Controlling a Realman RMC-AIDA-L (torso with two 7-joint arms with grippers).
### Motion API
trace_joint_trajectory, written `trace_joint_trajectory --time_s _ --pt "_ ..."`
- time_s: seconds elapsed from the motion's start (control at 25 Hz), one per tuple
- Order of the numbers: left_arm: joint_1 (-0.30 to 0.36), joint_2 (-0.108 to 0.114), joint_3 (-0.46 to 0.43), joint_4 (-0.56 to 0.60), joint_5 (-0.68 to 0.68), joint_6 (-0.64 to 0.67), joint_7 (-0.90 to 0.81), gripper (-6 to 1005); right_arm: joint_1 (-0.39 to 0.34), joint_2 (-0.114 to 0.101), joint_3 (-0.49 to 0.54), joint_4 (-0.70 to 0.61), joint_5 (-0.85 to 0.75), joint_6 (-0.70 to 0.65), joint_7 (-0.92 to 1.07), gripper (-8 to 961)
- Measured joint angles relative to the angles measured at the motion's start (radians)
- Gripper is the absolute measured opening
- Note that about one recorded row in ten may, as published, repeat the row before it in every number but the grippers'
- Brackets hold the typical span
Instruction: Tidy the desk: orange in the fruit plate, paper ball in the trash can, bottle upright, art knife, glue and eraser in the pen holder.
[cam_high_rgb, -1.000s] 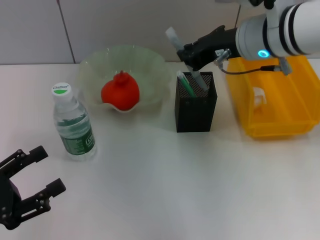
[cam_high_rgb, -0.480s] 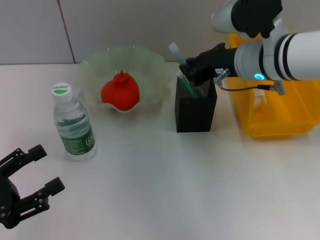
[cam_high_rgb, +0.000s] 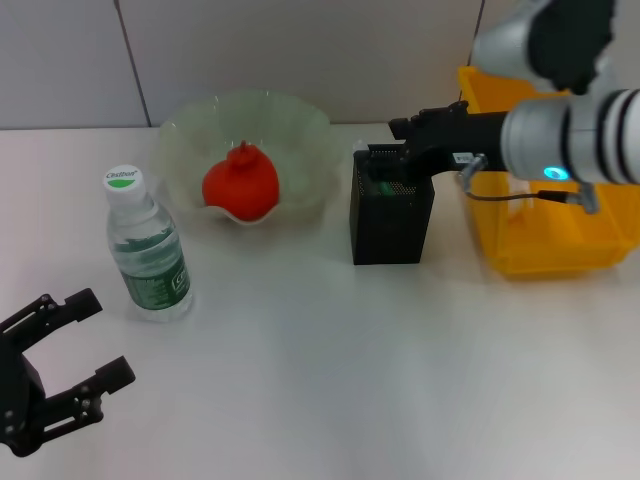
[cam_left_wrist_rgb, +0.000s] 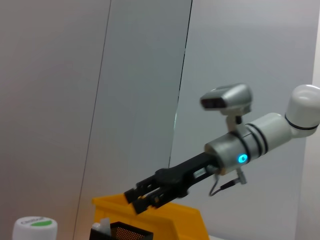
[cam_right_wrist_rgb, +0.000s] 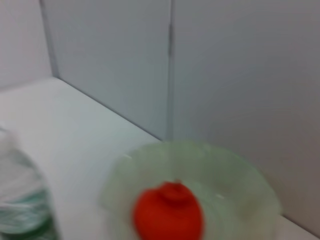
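Left gripper (cam_high_rgb: 75, 345): parked at the 8 o'clock corner of the head view, well above the white desk (cam_high_rgb: 330, 380); its two black fingers are spread apart and nothing is held between them.

Bottle (cam_high_rgb: 147, 247): clear plastic, green label, white cap with a green disc; stood upright at 9 o'clock, well apart from the left gripper.

Fruit plate (cam_high_rgb: 300, 135): pale green, scalloped rim, set at 11 o'clock, just beyond and to the right of the bottle. A red-orange fruit (cam_high_rgb: 241, 183) is seen resting inside it, near the front wall; in the right wrist view the fruit (cam_right_wrist_rgb: 168, 212) is likewise seen within the plate (cam_right_wrist_rgb: 240, 185).

Pen holder (cam_high_rgb: 391, 218): black mesh, square, upright at about 1 o'clock, near the plate. Something green is glimpsed inside its mouth; which item it is cannot be told.

Right gripper (cam_high_rgb: 402, 140): black, reached in from 2 o'clock, poised over the back rim of the pen holder. Its fingers are parted.

Yellow bin (cam_high_rgb: 530, 235): placed at 3 o'clock, just beside the pen holder, partly covered by the right arm.
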Motion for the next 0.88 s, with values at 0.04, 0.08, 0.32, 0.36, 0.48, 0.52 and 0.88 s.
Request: trace_joint_trajectory --time_s 0.04,0.08,0.32,0.36,0.48,0.52,0.88 --pt "0.0 0.001 -0.001 0.0 0.0 0.003 0.0 850 -0.017 0.0 0.028 -0.02 0.047 -0.039 -0.039 559" --pt "0.001 0.003 -0.003 0.001 0.0 0.007 -0.003 850 -0.029 0.0 0.057 -0.031 0.105 -0.094 -0.085 567" --pt "0.002 0.031 0.007 -0.001 0.012 0.018 -0.042 850 -0.074 0.0 0.317 0.056 0.354 -0.584 -0.451 610" --pt "0.001 0.035 0.008 0.001 0.018 0.021 -0.047 850 -0.074 0.0 0.317 0.056 0.354 -0.584 -0.451 617" --pt "-0.002 0.044 0.009 0.006 0.039 0.031 -0.068 850 -0.069 -0.008 0.353 0.144 0.354 -0.693 -0.535 631" --pt "-0.002 0.044 0.009 0.006 0.039 0.031 -0.068 850 -0.069 -0.01 0.354 0.171 0.354 -0.712 -0.558 630" --pt "-0.09 0.069 0.0 0.093 0.237 0.065 -0.254 848 -0.09 -0.008 0.355 0.294 0.353 -0.803 -0.727 759"
